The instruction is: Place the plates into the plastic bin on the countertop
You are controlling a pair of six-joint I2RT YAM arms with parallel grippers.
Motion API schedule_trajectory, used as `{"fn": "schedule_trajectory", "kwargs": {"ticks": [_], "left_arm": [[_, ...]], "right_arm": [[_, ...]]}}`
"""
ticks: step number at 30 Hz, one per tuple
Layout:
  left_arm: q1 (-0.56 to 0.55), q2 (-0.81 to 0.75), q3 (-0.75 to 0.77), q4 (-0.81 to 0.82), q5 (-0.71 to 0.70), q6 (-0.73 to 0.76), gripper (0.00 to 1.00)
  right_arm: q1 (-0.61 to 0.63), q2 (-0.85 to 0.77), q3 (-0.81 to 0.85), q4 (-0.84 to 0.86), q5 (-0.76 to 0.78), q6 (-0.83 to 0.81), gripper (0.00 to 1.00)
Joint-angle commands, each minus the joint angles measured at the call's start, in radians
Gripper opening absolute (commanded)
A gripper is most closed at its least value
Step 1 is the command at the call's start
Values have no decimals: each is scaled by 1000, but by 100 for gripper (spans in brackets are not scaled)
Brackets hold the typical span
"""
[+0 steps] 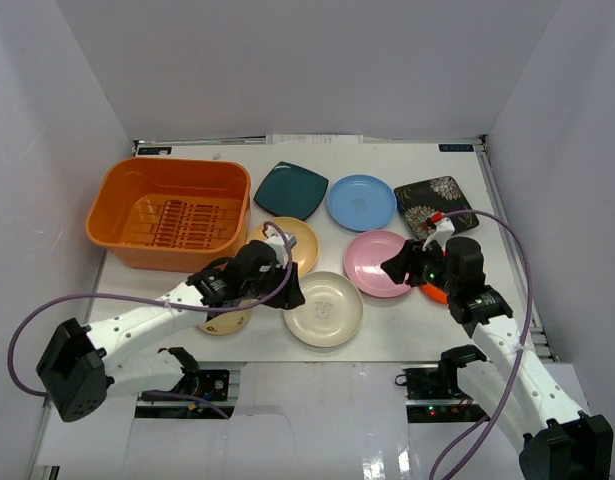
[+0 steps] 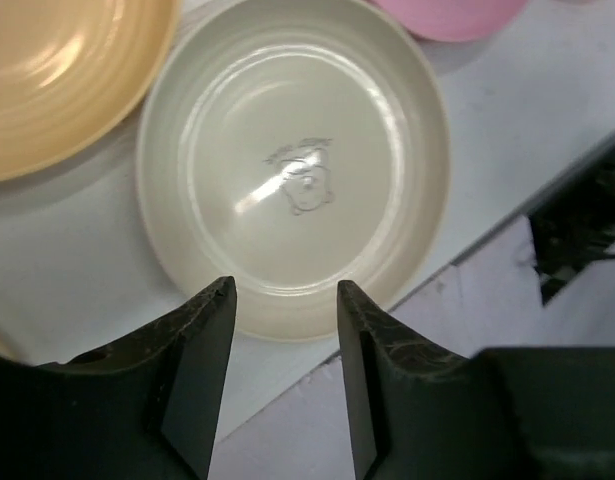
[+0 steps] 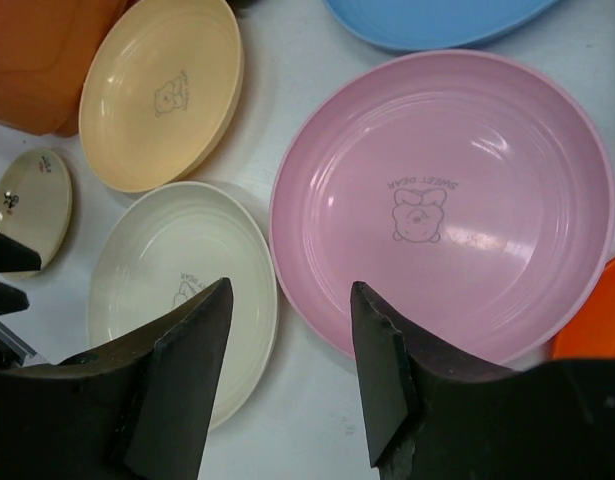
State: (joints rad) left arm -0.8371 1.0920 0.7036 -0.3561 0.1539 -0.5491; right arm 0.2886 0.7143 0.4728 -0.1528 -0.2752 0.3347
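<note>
Left gripper (image 2: 285,288) jaws apart over the cream plate (image 2: 287,160) — right gripper (image 3: 290,288) likewise agape above the pink plate (image 3: 447,200)

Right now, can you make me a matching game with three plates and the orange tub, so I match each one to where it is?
Things
1. cream plate
2. pink plate
3. teal square plate
4. orange tub

Places or states
A. no plates in it
B. at the tips of the open right end effector
C. right next to the tub
D. at the tips of the open left end effector

Pairs: 1-D, 2-B, 3-C, 4-A
</note>
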Motion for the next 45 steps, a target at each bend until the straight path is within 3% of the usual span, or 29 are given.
{"fn": "schedule_trajectory", "kwargs": {"ticks": [1,5,10,13,15,20,23,24,25,32,37,43,45], "left_arm": [[-28,68,45,-115,-250,-28,56],[-83,170,85,-161,-388,-40,60],[-102,259,93,-150,-405,-52,61],[-108,288,88,-142,-427,-49,53],[-106,298,82,-135,-433,-46,40],[-106,312,63,-130,-447,-43,28],[-108,312,53,-130,-447,-38,12],[-108,307,48,-130,-442,-38,2],[-108,302,48,-130,-441,-40,0],[-106,149,105,-153,-378,-34,0],[-100,13,224,-291,-531,-5,0],[13,-43,350,-347,-584,23,0],[99,-67,401,-330,-576,44,0]], "right_arm": [[12,13,-16,12,1,-19,57],[52,19,-23,29,-2,-23,57],[104,33,-31,29,22,-34,59],[139,45,-39,33,50,-36,58],[152,57,-36,30,70,-42,58],[190,96,-25,9,160,-46,60],[208,117,-17,-14,235,-54,63],[211,120,-14,-16,247,-59,64],[216,129,-11,-13,257,-60,65],[268,238,16,36,237,-98,62],[296,315,59,44,266,-128,57],[297,263,52,91,255,-106,56],[297,270,53,87,242,-115,55]]}}
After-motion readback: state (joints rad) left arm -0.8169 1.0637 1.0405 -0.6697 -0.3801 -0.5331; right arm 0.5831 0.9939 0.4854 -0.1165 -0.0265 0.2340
